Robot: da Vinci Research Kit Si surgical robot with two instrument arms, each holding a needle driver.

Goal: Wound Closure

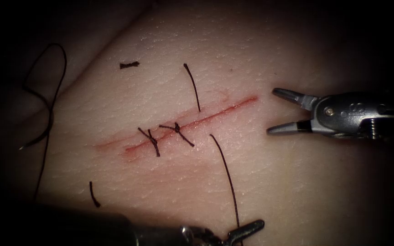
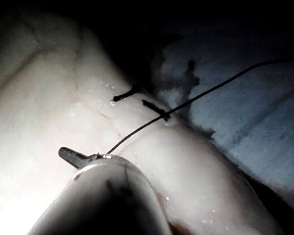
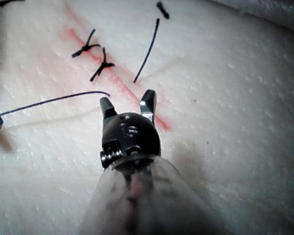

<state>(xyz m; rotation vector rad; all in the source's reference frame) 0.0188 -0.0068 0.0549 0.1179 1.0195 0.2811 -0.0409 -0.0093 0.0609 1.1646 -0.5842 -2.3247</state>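
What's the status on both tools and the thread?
Right pincer open, empty, right of the cut. Left pincer shut on thread. Two knots across cut. Needle at far left.

A short cut end of thread [image 1: 129,65] lies loose on the tissue [image 1: 297,182], up and to the left of the cut [image 1: 215,115] and well apart from it; the right wrist view shows it too [image 3: 162,10]. A second, curved cut end [image 1: 94,195] lies below the cut's left end, near the dark edge of the lit area. Red fluid [image 1: 132,150] stains the skin along the cut, strongest as a smear at its left end and fading to a faint pink patch around it; the right wrist view shows the same stain [image 3: 72,36]. In the left wrist view a wrinkled grey-blue surface [image 2: 250,127] with dark marks lies beside the tissue's edge.
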